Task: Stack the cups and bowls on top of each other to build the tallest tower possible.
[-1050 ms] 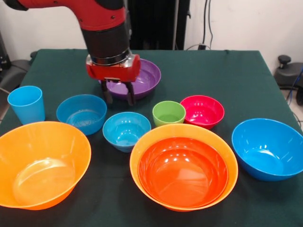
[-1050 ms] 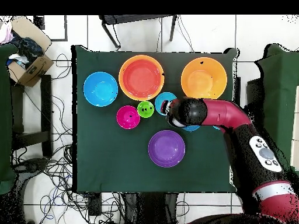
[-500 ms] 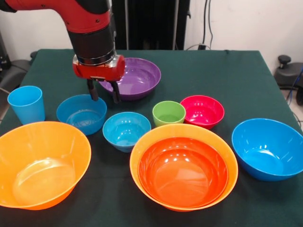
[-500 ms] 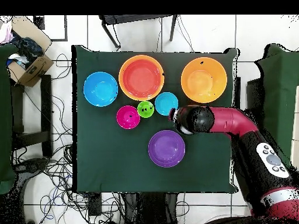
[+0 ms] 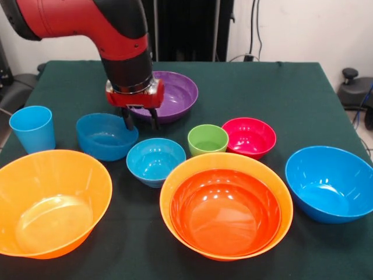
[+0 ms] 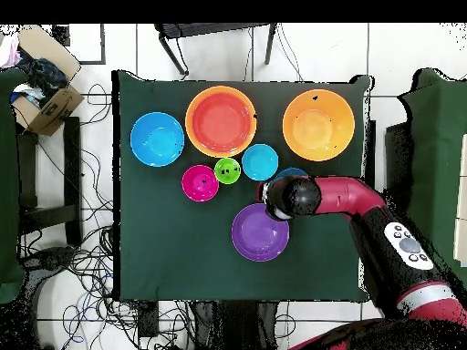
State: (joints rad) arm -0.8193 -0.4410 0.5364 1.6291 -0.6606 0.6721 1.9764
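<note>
Dark green cloth covers the worktop (image 5: 256, 93), which carries every bowl and cup, none yet piled into a tower except one nested pair. Seen from the front, the end effector (image 5: 140, 120) hangs low at the right rim of a mid-sized blue bowl (image 5: 105, 136), which sits tilted; one finger (image 5: 127, 119) is at that rim and the other stands outside it, the gripper fully open, so they do not pinch the rim. Just behind lies the purple bowl (image 5: 175, 96). At far left stands the light blue cup (image 5: 32, 128). Near left is a big orange bowl (image 5: 49, 201); near centre a second big orange bowl (image 5: 180, 175) holds the red-orange bowl (image 5: 224, 211) inside it. Between these and the purple bowl sit a small blue bowl (image 5: 155, 161), the lime green cup (image 5: 207, 140) and the pink-red bowl (image 5: 249, 137). A large blue bowl (image 5: 329, 184) sits at near right.
</note>
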